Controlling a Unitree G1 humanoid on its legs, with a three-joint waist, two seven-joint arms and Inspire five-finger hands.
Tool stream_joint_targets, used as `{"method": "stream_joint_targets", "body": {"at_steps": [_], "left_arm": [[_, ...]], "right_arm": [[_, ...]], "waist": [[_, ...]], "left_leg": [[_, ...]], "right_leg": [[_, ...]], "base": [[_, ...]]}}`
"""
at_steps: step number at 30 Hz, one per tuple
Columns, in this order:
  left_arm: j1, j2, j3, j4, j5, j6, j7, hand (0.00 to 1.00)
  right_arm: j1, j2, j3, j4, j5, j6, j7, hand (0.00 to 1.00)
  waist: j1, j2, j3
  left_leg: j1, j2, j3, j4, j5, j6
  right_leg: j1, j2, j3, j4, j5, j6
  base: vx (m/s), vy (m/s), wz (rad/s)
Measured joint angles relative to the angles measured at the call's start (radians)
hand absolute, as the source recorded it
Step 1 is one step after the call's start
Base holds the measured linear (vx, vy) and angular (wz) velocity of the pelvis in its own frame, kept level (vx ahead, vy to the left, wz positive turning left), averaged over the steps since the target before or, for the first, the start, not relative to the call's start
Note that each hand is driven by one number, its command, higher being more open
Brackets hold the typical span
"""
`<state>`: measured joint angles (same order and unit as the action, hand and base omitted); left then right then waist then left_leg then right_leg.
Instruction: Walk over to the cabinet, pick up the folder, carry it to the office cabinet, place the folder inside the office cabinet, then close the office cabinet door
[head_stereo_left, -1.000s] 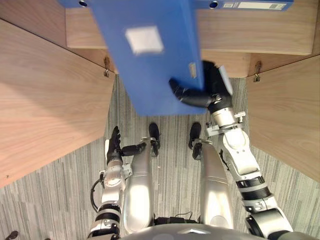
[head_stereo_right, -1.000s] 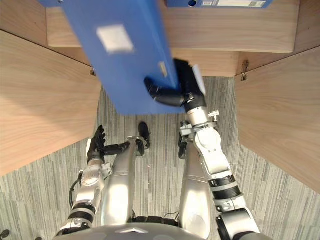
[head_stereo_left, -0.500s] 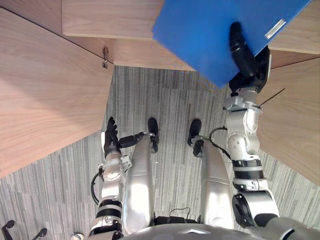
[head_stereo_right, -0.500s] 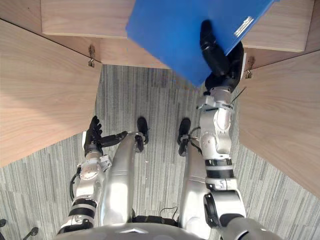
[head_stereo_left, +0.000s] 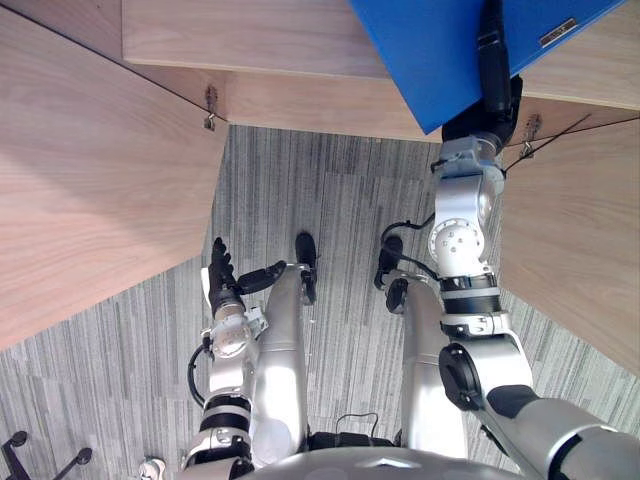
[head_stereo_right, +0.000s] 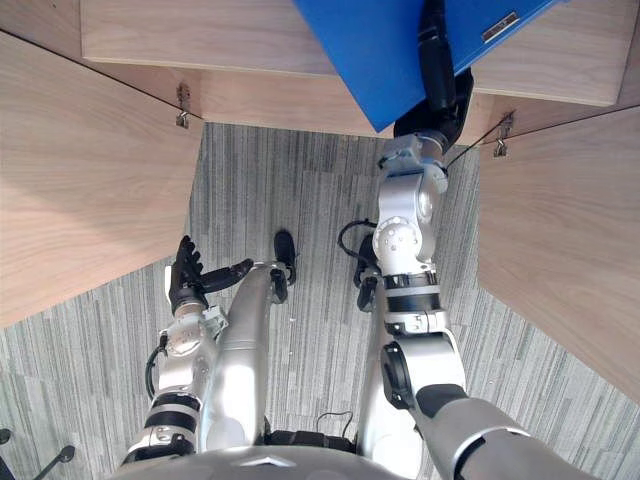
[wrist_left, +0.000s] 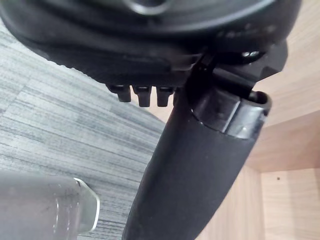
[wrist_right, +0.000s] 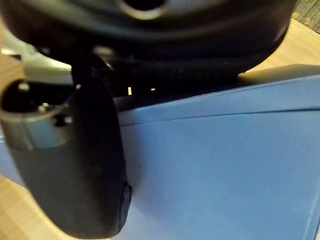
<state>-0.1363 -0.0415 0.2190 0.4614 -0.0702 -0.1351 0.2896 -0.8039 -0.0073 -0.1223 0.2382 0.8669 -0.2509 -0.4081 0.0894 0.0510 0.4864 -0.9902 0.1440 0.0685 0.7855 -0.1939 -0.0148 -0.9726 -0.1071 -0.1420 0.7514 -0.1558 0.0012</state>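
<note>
The blue folder is held tilted at the far right, over the wooden shelf of the office cabinet. My right hand is shut on its near corner, the arm stretched straight forward. In the right wrist view the thumb lies flat on the blue cover; the fingers are hidden beneath it. The folder's far part runs out of sight. My left hand hangs low by my side, open, its fingers straight, holding nothing; its thumb shows against wood and carpet.
The cabinet's two wooden doors stand wide open: the left door and the right door, with hinges at the inner corners. Grey striped carpet lies between them. Chair castors sit at the lower left.
My right arm has stretched forward and swung right, carrying the folder from the centre-left to the far right over the shelf. The left hand has stayed low.
</note>
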Motion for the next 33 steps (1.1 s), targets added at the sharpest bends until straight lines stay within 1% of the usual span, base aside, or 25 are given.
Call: {"method": "stream_joint_targets", "body": {"at_steps": [3, 8, 9, 11, 14, 17, 19, 24, 29, 33], "left_arm": [[-0.002, -0.012, 0.0, 0.003, -0.009, 0.009, 0.013, 1.0], [-0.003, -0.013, -0.001, 0.004, -0.009, 0.01, 0.029, 1.0], [-0.003, -0.014, -0.001, 0.005, -0.009, 0.011, 0.032, 1.0], [-0.003, -0.014, -0.001, 0.006, -0.01, 0.014, 0.038, 1.0], [-0.006, -0.013, -0.017, 0.023, -0.02, 0.015, 0.044, 1.0], [-0.005, -0.013, -0.018, 0.036, -0.021, 0.015, 0.054, 1.0], [-0.006, -0.013, -0.02, 0.035, -0.021, 0.015, 0.056, 1.0], [-0.006, -0.011, -0.052, 0.042, -0.022, 0.015, 0.059, 1.0], [-0.007, -0.011, -0.054, 0.042, -0.031, 0.016, 0.059, 1.0], [-0.007, -0.011, -0.054, 0.042, -0.031, 0.017, 0.059, 1.0]], "right_arm": [[-0.044, 0.01, -0.022, 0.029, 0.043, -0.01, -0.038, 0.0], [-0.08, 0.02, -0.051, 0.037, 0.045, -0.02, -0.086, 0.0], [-0.095, 0.02, -0.058, 0.037, 0.048, -0.03, -0.102, 1.0], [-0.115, 0.02, -0.068, 0.037, 0.065, -0.045, -0.123, 1.0], [-0.151, 0.032, -0.136, 0.037, 0.078, -0.048, -0.158, 1.0], [-0.168, 0.035, -0.154, 0.029, 0.078, -0.086, -0.182, 1.0], [-0.197, 0.035, -0.172, 0.021, 0.078, -0.091, -0.191, 1.0], [-0.218, 0.036, -0.17, 0.007, 0.078, -0.099, -0.193, 1.0], [-0.232, 0.034, -0.167, -0.008, 0.078, -0.099, -0.19, 1.0], [-0.232, 0.012, -0.139, -0.007, 0.077, -0.092, -0.18, 1.0]], "waist": [[0.002, 0.0, 0.0], [0.004, 0.0, 0.0], [0.005, 0.0, 0.0], [0.007, 0.0, 0.0], [0.012, 0.0, -0.001], [0.012, -0.004, -0.007], [0.013, -0.005, -0.01], [0.016, -0.005, -0.011], [0.016, -0.004, -0.012], [0.016, -0.003, -0.014]], "left_leg": [[0.013, -0.004, -0.007, -0.023, 0.011, -0.008], [0.039, -0.006, -0.022, -0.06, 0.028, -0.019], [0.04, -0.008, -0.024, -0.068, 0.032, -0.019], [0.041, -0.008, -0.026, -0.074, 0.036, -0.021], [0.067, -0.018, -0.023, -0.107, 0.05, -0.02], [0.093, -0.022, -0.022, -0.135, 0.058, -0.019], [0.094, -0.027, -0.022, -0.146, 0.063, -0.017], [0.111, -0.031, -0.023, -0.167, 0.07, -0.017], [0.118, -0.032, -0.019, -0.172, 0.07, -0.017], [0.12, -0.032, -0.018, -0.171, 0.069, -0.017]], "right_leg": [[0.011, -0.003, -0.01, -0.01, 0.0, 0.0], [0.042, -0.002, -0.029, -0.034, 0.0, 0.0], [0.042, -0.003, -0.031, -0.037, 0.0, 0.0], [0.042, -0.003, -0.036, -0.038, 0.0, -0.001], [0.062, -0.013, -0.044, -0.052, 0.005, -0.009], [0.089, -0.015, -0.051, -0.075, 0.008, -0.014], [0.089, -0.019, -0.053, -0.081, 0.009, -0.016], [0.112, -0.022, -0.065, -0.102, 0.01, -0.016], [0.119, -0.024, -0.065, -0.108, 0.01, -0.016], [0.122, -0.024, -0.065, -0.107, 0.01, -0.016]], "base": [[0.02, -0.014, 0.09], [0.03, -0.017, 0.09], [0.02, -0.011, 0.07], [0.02, -0.008, 0.06], [0.02, 0.003, 0.1], [0.01, 0.013, 0.07], [0.0, 0.016, 0.07], [0.02, 0.017, 0.06], [0.0, 0.0, 0.0], [0.0, 0.0, 0.0]]}}
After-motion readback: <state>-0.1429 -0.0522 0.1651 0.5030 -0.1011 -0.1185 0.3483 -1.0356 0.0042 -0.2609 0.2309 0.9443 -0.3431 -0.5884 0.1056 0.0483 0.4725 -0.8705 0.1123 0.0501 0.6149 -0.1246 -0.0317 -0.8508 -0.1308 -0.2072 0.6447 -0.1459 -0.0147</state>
